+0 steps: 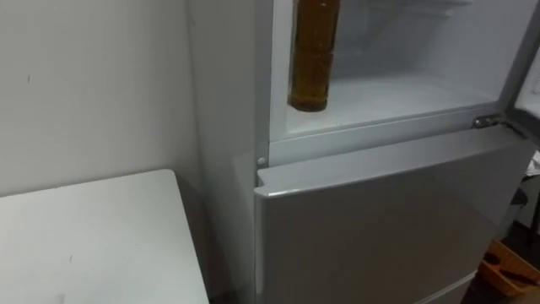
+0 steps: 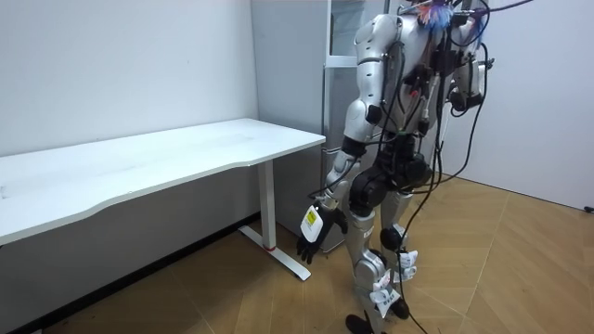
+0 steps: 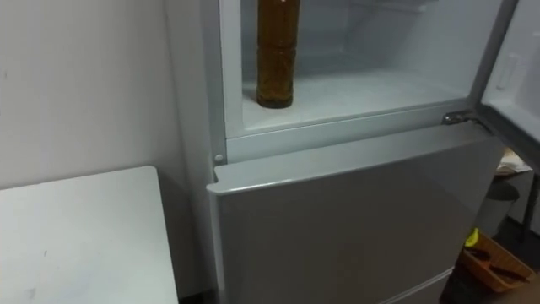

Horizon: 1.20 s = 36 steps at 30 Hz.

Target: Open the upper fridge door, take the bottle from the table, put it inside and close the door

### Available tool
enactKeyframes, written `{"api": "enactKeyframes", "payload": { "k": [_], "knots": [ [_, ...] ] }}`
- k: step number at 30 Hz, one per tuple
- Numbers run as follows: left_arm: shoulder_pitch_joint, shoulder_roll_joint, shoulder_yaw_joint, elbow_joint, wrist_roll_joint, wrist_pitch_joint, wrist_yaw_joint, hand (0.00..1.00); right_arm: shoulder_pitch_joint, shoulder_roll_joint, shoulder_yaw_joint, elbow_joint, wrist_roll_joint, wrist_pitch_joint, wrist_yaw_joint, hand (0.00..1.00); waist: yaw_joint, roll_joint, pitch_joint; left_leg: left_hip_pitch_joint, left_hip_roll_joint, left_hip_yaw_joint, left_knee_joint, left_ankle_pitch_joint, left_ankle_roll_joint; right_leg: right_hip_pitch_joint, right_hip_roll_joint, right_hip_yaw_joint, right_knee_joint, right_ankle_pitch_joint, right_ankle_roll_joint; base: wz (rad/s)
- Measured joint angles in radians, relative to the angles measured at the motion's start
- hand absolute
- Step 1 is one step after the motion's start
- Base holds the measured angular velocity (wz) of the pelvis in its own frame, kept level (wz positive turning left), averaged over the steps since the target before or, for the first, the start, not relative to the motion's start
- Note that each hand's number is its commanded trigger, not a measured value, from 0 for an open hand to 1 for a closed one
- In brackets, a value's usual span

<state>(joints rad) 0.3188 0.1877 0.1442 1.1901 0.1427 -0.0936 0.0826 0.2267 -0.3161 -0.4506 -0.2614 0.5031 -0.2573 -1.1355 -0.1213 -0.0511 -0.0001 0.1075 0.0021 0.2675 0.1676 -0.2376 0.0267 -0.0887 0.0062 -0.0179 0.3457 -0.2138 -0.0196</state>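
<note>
while i stand facing the fridge point(image 1: 228, 169) with the white table point(image 1: 93, 241) at my left, the bottle point(image 1: 314, 55) is inside the upper compartment point(image 1: 380, 135). it stands upright on the compartment's white floor, close to the left wall and near the front edge. it holds amber liquid, and its top runs out of both eye views. nothing of mine touches it.

the upper door point(image 3: 515, 76) hangs open at the right, past the metal hinge point(image 1: 489, 121). the grey lower door point(image 1: 380, 224) is closed beneath. an orange box point(image 1: 510, 268) sits on the floor at the lower right.

in the room view my left hand point(image 2: 314, 239) hangs low beside my thigh, just off the table's near corner. its dark fingers are loose and pointing down, with nothing in them and touching nothing. my right hand point(image 2: 469, 88) is up by my chest on the room view's right, and i cannot tell its state from here.
</note>
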Motion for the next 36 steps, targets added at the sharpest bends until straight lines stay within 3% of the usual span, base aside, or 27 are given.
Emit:
{"api": "enactKeyframes", "payload": {
  "k": [12, 17, 24, 27, 36],
  "knots": [
    [0.001, 0.003, -0.052, 0.008, -0.005, 0.000, 0.029, 0.00, -0.006, -0.020, 0.081, -0.141, -0.049, -0.029, 0.074, 0.00, 0.049, 0.004, 0.0018, -0.010, 0.005, -0.028, 0.008, 0.001, -0.001, 0.008, 0.003, -0.019, -0.016, 0.009, -0.008, 0.05],
    [0.002, 0.005, -0.051, 0.005, -0.003, 0.001, 0.037, 0.00, -0.030, -0.034, 0.081, -0.147, -0.100, -0.030, 0.111, 0.00, 0.045, 0.001, 0.0007, -0.008, 0.006, -0.031, -0.001, 0.001, -0.001, 0.022, 0.002, -0.030, -0.037, 0.011, -0.006, 0.09],
    [0.000, 0.013, -0.052, 0.006, -0.003, 0.024, 0.041, 0.00, -0.044, -0.036, 0.076, -0.153, -0.154, -0.030, 0.163, 0.00, 0.044, -0.022, -0.0044, -0.007, 0.007, -0.032, -0.001, 0.001, -0.001, 0.036, -0.001, -0.051, -0.044, 0.010, -0.005, 0.02],
    [0.000, 0.014, -0.051, 0.006, -0.003, 0.031, 0.041, 0.00, -0.044, -0.036, 0.076, -0.153, -0.159, -0.028, 0.187, 0.00, 0.044, -0.029, -0.0031, -0.008, 0.009, -0.032, -0.001, 0.001, -0.001, 0.042, -0.002, -0.060, -0.053, 0.011, -0.004, 0.08],
    [0.000, 0.019, -0.050, 0.006, -0.002, 0.051, 0.019, 0.00, -0.044, -0.035, 0.076, -0.200, -0.244, -0.024, 0.273, 0.00, 0.048, -0.021, -0.0021, -0.005, 0.014, -0.032, -0.004, -0.002, -0.004, 0.055, 0.001, -0.068, -0.072, 0.012, -0.005, 0.02]
  ]
}}
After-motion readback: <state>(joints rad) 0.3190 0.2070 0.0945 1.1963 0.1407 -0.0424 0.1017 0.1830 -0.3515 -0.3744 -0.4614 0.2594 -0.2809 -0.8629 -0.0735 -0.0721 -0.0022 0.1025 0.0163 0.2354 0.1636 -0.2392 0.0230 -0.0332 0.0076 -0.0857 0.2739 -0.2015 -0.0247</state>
